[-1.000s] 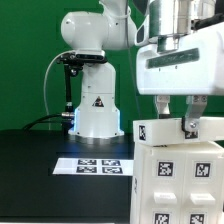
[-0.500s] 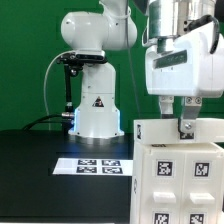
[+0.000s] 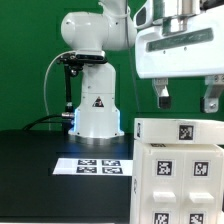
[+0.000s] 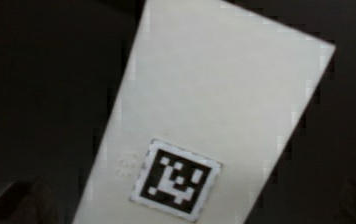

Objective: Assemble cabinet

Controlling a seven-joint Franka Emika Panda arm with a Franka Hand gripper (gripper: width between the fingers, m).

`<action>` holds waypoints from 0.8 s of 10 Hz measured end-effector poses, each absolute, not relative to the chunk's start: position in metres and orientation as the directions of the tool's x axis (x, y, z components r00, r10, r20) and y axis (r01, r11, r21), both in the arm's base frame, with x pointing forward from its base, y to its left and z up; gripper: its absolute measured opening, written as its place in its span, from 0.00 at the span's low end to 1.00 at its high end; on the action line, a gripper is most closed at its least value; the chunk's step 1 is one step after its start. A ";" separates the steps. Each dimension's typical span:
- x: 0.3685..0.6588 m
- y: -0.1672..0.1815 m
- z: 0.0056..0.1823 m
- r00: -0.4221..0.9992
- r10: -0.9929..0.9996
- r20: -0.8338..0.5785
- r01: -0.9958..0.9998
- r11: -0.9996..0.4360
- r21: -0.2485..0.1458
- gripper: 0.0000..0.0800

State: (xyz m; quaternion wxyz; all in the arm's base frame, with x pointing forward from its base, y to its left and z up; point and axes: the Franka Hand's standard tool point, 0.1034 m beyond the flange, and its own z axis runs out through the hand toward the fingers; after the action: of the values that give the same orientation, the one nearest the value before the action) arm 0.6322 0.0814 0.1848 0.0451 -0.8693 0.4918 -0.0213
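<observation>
Raised since the frame half a second ago: the pincer (image 3: 185, 97), then down at the cabinet's top panel with one finger against it, now hangs clear above with open air between fingertips and panel.

Item 1, pincer: fingers (image 3: 163, 96) spread wide apart, holding nothing; both dark tips visible in the exterior view.

Item 2, cabinet (image 3: 180, 178): white, boxy, tagged panels; stands on the black bench (image 3: 40, 180) at the front corner on the exterior view's right, directly beneath the pincer. Its position matches the earlier frames.

Item 3, top panel (image 4: 219, 110): in the wrist view, a long white face running diagonally, one square tag (image 4: 178, 178) near its end, dark bench either side.

Item 4, marker board (image 3: 97, 166): flat on the bench, near the cabinet on the exterior view's left, in front of the arm's base (image 3: 97, 110).
</observation>
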 end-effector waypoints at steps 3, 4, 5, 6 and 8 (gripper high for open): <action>0.635 0.083 0.184 0.813 -0.581 0.043 -0.577 -0.813 -0.086 1.00; 0.636 0.086 0.183 0.895 -0.442 0.057 -0.437 -0.895 -0.083 1.00; 0.636 0.089 0.182 0.941 -0.331 0.065 -0.326 -0.942 -0.075 1.00; 0.635 0.091 0.182 0.974 -0.215 0.073 -0.210 -0.975 -0.068 1.00; 0.635 0.089 0.181 0.990 -0.115 0.079 -0.110 -0.992 -0.056 1.00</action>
State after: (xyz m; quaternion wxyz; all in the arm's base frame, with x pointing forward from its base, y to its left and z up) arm 0.6353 0.0890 0.1814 0.0259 -0.9972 0.0563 -0.0412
